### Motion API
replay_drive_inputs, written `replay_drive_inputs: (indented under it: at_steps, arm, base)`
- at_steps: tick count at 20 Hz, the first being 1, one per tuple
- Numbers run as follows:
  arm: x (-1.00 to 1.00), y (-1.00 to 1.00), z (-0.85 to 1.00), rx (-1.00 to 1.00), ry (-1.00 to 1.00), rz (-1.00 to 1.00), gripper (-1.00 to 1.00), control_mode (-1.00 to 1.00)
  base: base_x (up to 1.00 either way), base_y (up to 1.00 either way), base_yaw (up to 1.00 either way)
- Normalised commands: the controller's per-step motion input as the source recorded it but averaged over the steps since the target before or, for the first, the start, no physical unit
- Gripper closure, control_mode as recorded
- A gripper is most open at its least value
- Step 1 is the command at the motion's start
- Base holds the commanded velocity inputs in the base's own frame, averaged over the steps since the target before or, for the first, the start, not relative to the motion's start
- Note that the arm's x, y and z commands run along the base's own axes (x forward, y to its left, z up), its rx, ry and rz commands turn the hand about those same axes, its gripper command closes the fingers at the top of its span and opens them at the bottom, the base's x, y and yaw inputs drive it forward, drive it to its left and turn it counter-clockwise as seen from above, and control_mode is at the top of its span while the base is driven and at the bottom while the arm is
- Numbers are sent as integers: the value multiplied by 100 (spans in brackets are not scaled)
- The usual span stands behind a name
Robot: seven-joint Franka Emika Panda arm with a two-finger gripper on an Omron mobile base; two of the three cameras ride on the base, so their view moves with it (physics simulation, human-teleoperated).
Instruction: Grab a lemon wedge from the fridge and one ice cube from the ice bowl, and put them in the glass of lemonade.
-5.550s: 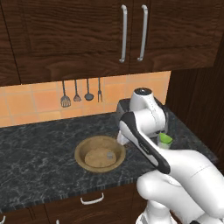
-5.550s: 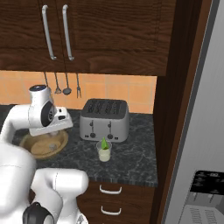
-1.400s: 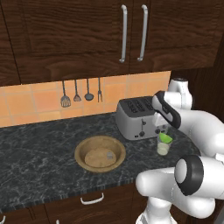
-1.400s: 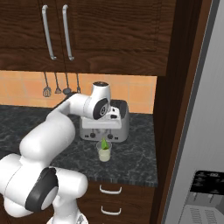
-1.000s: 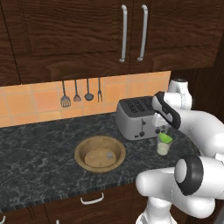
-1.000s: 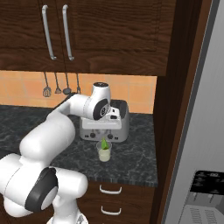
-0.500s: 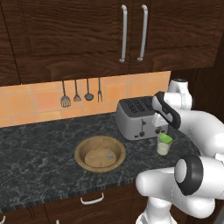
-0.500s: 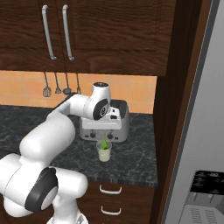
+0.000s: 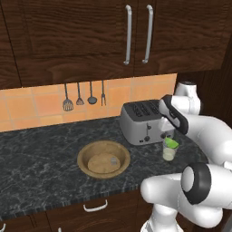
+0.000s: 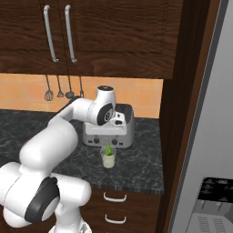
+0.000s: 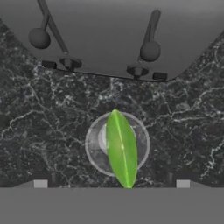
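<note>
On the dark speckled counter (image 9: 41,149), near its front edge and toward its right end, the glass of lemonade (image 9: 169,150) stands upright just in front of the steel toaster (image 9: 141,121). A leaf (image 11: 121,148) sits in the glass, its yellow-green tip poking up above the rim; in the hand view it lies as a long green sliver across the round mouth of the tumbler, with the toaster's front and its two levers along the top of that view.

The gripper (image 11: 111,183) hangs directly over the glass, pointing down at it. Its two finger tips (image 11: 40,180) stand far apart at the bottom of the hand view, one on either side of the glass, with nothing between them; the jaws are spread wide and hold nothing. From the right base view the hand sits in front of the toaster's top, just above the glass (image 10: 108,157).

The ice bowl (image 9: 103,159) rests on the counter well to the left of the glass, near the front edge; what lies inside it is too pale and small to make out. Four kitchen utensils (image 9: 84,95) hang on the tan tiled wall behind the counter, under the dark wood cabinets (image 9: 113,36). The grey fridge (image 10: 210,150) fills the right side of the right base view, its black dispenser panel at the lower corner.
</note>
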Motion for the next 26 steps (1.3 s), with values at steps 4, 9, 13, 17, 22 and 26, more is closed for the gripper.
replay_drive_inputs:
  at_steps: [4, 9, 13, 17, 22, 26]
  arm:
    - [-29, -13, 0, 5, -4, 0, -100, -100]
    - [-33, -12, 0, 6, -7, 0, -100, -100]
    - [-75, 0, 1, 8, -15, 2, -100, -100]
    - [-100, 18, 33, 0, -14, 1, -100, -100]
    - [-100, 57, 86, -11, -30, 0, -100, -100]
    - [-100, 57, 87, -11, -27, 4, -100, -100]
  base:
    - [0, 0, 0]
    - [0, 0, 0]
    - [0, 0, 0]
    - [0, 0, 0]
    - [0, 0, 0]
    - [0, 0, 0]
